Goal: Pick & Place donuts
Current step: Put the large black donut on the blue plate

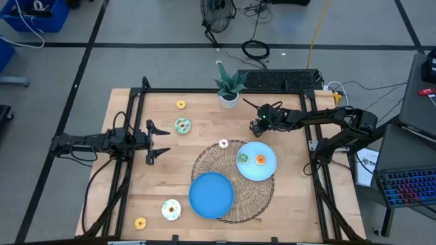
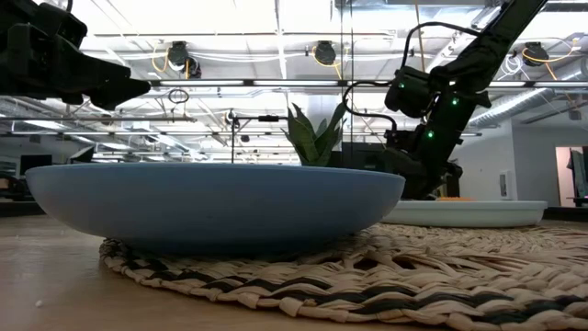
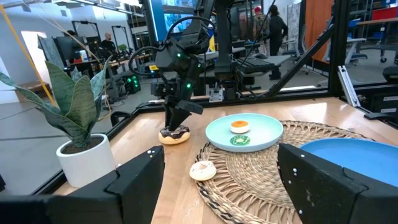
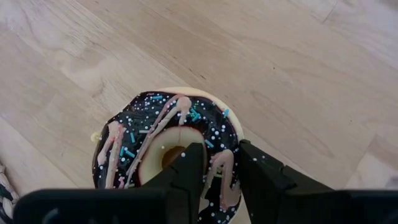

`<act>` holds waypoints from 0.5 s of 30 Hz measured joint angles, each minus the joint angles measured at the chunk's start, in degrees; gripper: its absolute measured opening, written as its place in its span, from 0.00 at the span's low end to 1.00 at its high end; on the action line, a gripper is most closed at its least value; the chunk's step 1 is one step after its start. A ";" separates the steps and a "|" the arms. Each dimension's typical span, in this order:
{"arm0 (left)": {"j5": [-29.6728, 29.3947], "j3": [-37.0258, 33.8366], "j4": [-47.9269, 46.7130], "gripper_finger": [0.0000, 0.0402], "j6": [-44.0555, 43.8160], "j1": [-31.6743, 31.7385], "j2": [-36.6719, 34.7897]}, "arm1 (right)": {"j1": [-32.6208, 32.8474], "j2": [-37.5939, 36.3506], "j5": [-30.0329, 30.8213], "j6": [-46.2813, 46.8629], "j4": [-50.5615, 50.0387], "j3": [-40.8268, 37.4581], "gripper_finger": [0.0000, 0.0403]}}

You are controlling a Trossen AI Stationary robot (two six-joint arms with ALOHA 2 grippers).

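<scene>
Right hand (image 4: 214, 171) pinching chocolate donut (image 4: 168, 149) rim, apparently; no readable writing.

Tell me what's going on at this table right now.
The right gripper is down on a chocolate-iced donut with sprinkles lying on the wooden table, one finger in its hole. Two donuts, green and orange, already sit on the light blue plate. The left gripper waits open, left of the mat.

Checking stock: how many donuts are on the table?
8 donuts: two on the pale plate, one at the mat's edge, one at the right tool, two near the left tool, two front-left.
</scene>
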 joint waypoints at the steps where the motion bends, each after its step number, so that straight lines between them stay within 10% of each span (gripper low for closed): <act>1: 0.00 0.00 0.00 0.76 0.00 0.01 0.00 | 0.00 0.00 0.02 0.00 0.11 0.00 0.21; 15: 0.00 0.00 0.00 0.76 0.00 0.00 0.00 | 0.02 0.00 0.02 -1.49 1.89 -0.03 0.21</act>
